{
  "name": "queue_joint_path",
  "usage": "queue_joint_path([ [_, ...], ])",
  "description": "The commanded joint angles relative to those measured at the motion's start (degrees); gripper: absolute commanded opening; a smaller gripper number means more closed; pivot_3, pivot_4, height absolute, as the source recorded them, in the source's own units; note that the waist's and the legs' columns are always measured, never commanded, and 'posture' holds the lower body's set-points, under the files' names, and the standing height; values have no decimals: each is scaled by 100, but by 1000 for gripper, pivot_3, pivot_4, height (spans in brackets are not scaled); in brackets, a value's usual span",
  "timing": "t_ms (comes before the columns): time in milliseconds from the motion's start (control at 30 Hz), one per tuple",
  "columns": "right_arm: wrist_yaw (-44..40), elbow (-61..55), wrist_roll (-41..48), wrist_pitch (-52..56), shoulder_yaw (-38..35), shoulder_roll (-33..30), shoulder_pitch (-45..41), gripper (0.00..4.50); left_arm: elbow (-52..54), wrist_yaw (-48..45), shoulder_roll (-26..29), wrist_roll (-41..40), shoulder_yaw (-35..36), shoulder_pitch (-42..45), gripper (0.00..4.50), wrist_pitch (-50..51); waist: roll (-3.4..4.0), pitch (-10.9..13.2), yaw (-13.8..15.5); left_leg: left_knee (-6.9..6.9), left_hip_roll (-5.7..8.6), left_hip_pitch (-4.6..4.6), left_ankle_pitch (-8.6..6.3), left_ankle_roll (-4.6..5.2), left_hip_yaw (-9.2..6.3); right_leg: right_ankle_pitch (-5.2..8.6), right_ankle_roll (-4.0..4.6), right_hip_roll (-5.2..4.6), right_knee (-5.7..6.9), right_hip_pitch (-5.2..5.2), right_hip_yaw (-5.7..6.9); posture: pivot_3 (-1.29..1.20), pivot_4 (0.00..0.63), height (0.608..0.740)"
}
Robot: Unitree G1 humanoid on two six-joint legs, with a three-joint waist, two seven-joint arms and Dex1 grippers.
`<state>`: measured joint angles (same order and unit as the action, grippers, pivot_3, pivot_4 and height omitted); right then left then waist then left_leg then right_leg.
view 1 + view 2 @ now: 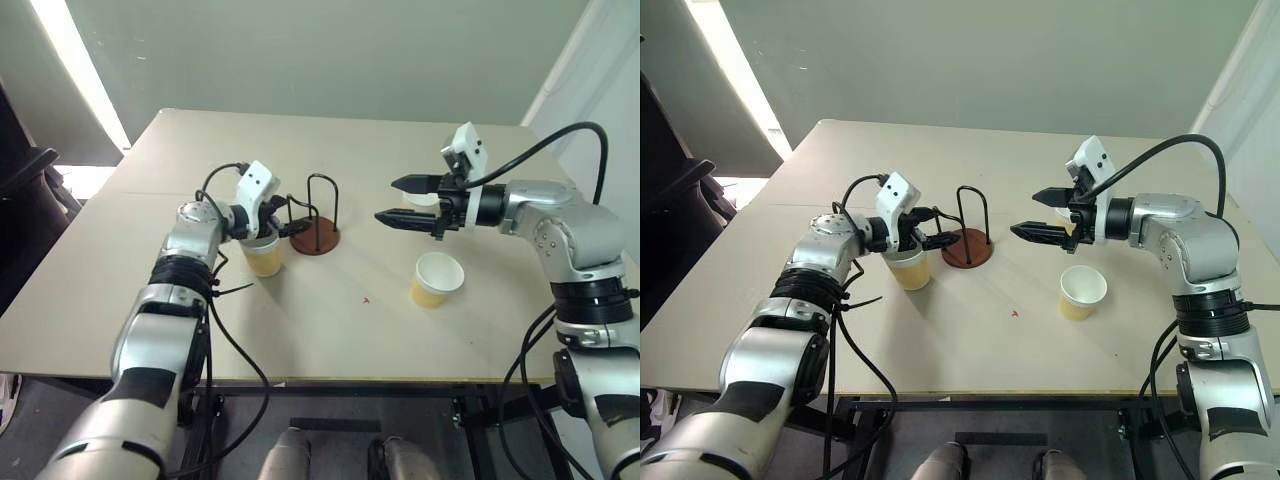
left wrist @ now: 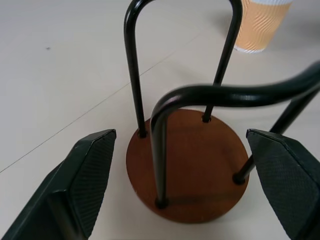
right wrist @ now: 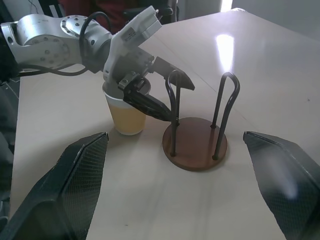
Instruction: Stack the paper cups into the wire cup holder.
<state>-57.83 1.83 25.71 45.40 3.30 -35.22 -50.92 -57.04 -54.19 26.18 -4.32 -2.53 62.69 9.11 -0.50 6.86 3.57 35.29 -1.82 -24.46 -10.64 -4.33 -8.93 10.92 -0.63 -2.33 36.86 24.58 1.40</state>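
- Nearest us, a ribbed tan paper cup [image 1: 436, 279] stands upright on the smooth beige surface [image 1: 330, 330].
- Our left hand [image 1: 291, 221], spread, flanks the wire cup holder [image 1: 318, 228]: thin black loops, round reddish-brown disc.
- Our right hand [image 1: 400, 201] hovers spread.
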Motion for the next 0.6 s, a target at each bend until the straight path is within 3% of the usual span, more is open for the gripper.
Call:
queue_joint_path([
  [33,39,-215,122,4,-234,-109,-32,4500,-44,4,-35,76,26,267,3523,-202,0,0,0,1,1,-1,0,1,2,0,-1,0,-1,0,0,0,150,740],
  [267,27,-183,144,0,-255,-163,-34,4500,-56,-147,53,129,66,319,1004,-234,0,0,0,3,6,-2,-2,3,9,0,-3,2,-4,0,-2,0,150,740],
  [367,20,-159,150,-14,-247,-150,-46,4500,-48,-152,57,125,81,302,145,-226,0,0,-1,5,6,-2,-2,4,10,-1,-5,3,-3,0,-2,0,150,740],
  [600,2,-138,154,-25,-215,-140,-58,4500,82,-206,16,36,152,229,66,-149,0,0,-1,22,5,-7,-4,8,10,-4,-10,3,-3,0,-4,0,150,740],
])
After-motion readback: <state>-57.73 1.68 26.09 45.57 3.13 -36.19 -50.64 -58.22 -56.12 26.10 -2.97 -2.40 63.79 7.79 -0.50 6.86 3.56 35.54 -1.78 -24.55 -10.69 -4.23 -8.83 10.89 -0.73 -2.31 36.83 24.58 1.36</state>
